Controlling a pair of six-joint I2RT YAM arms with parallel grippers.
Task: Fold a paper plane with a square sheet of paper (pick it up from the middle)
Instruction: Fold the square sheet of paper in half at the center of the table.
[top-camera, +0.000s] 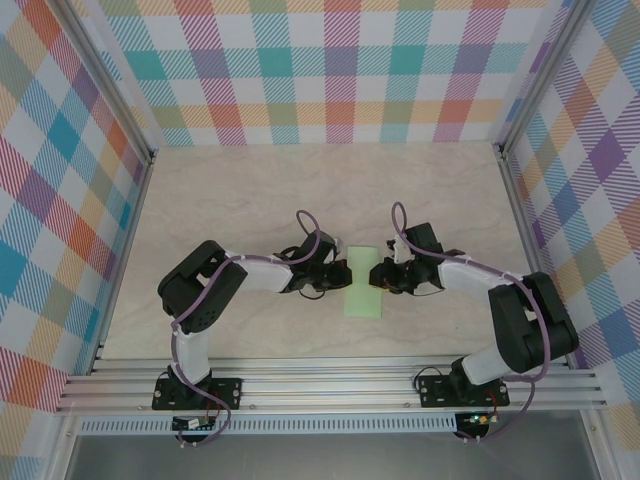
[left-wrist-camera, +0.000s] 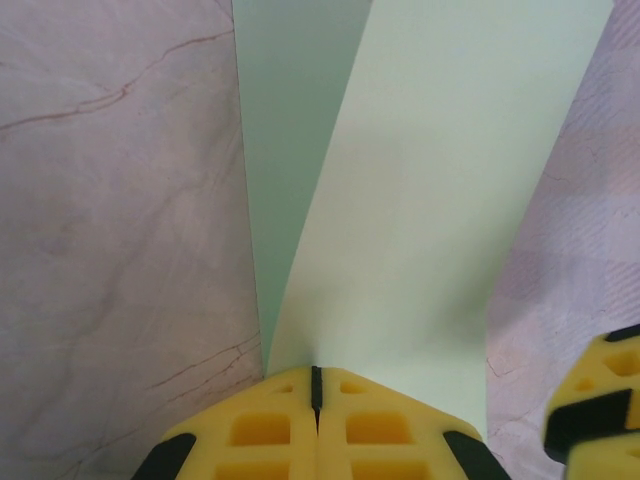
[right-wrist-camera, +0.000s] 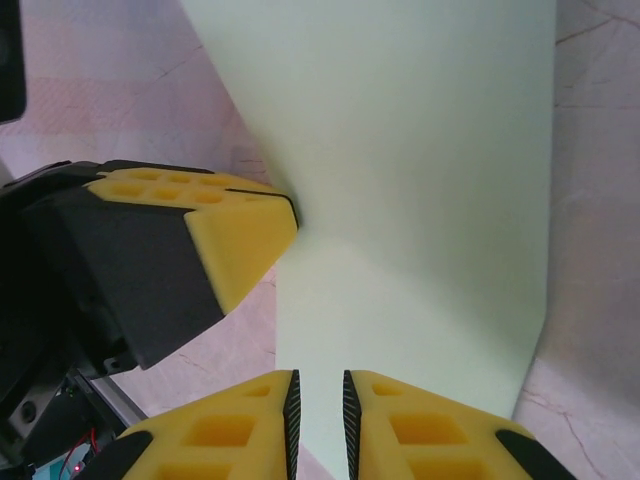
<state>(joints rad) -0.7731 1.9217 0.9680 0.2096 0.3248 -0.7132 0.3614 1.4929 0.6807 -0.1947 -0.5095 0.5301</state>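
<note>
The square sheet of paper (top-camera: 365, 285) lies mid-table as a narrow pale green strip between both arms. In the left wrist view one layer of the paper (left-wrist-camera: 430, 200) rises off a darker layer (left-wrist-camera: 290, 120) lying flat. My left gripper (left-wrist-camera: 316, 385) is shut on that lifted layer's near edge; from above it sits at the strip's left side (top-camera: 342, 274). My right gripper (right-wrist-camera: 318, 405) hovers at the paper's (right-wrist-camera: 420, 180) opposite edge (top-camera: 377, 275), open by a narrow gap with nothing between its pads. A left fingertip (right-wrist-camera: 235, 235) touches the sheet's far side.
The pale marble-look tabletop (top-camera: 250, 190) is walled by checked panels (top-camera: 330, 70) at the back and sides. An aluminium rail (top-camera: 330, 385) carries both arm bases along the near edge. A right fingertip (left-wrist-camera: 600, 400) shows at the left wrist view's lower right corner.
</note>
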